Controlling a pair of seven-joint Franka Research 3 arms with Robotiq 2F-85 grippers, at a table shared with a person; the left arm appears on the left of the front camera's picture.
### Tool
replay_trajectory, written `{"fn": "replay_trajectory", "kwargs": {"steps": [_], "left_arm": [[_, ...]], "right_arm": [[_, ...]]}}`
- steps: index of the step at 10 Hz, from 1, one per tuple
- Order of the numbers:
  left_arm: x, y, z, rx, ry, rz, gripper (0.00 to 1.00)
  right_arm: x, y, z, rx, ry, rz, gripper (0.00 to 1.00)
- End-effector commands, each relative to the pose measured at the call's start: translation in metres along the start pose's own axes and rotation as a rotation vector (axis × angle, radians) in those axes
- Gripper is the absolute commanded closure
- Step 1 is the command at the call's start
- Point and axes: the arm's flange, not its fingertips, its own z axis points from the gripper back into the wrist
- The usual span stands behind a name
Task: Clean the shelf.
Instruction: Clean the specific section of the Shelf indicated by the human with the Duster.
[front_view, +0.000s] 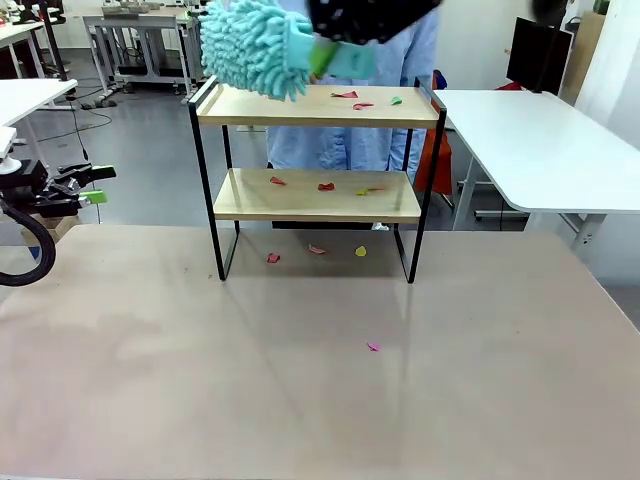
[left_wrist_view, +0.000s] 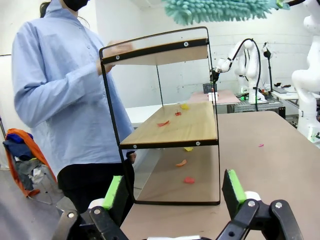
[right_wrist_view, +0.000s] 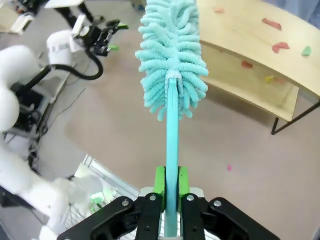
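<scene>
The right arm comes in high and close to the front camera, where its wrist is only a dark blur cut off by the top edge. The right gripper (right_wrist_view: 170, 181) has its green pads pinched tight on the teal handle of a fluffy duster (right_wrist_view: 172, 75). The duster's head hangs over the left end of the top board of the shelf (front_view: 300, 108); whether the fibres touch the wood cannot be told. The shelf stands upright on the far middle of the tan table (front_view: 300, 400), with a person (left_wrist_view: 60, 90) in a blue shirt just behind it. The left arm is held low, off the table's left edge, and the left gripper (left_wrist_view: 173, 190) faces the shelf's end with its jaws spread wide and empty. The left wrist view shows the person's hand (left_wrist_view: 117, 50) by the top rail, which the duster hides in the front view. Small coloured scraps (front_view: 345, 95) lie on both boards and on the table.
</scene>
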Motion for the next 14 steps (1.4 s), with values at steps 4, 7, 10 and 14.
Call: {"fn": "replay_trajectory", "kwargs": {"steps": [4,7,10,14], "left_arm": [[0.003,-0.002,0.000,-0.009,0.005,-0.010,0.00],[0.003,-0.002,0.000,-0.009,0.005,-0.010,0.00],[0.003,-0.002,0.000,-0.009,0.005,-0.010,0.00],[0.003,-0.002,0.000,-0.009,0.005,-0.010,0.00]], "right_arm": [[0.054,0.081,-0.054,-0.142,-0.123,-0.247,0.87],[0.073,0.104,-0.089,-0.183,-0.125,-0.284,0.87],[0.084,0.114,-0.106,-0.232,-0.126,-0.318,0.87],[0.065,0.095,-0.115,-0.224,-0.079,-0.289,0.87]]}}
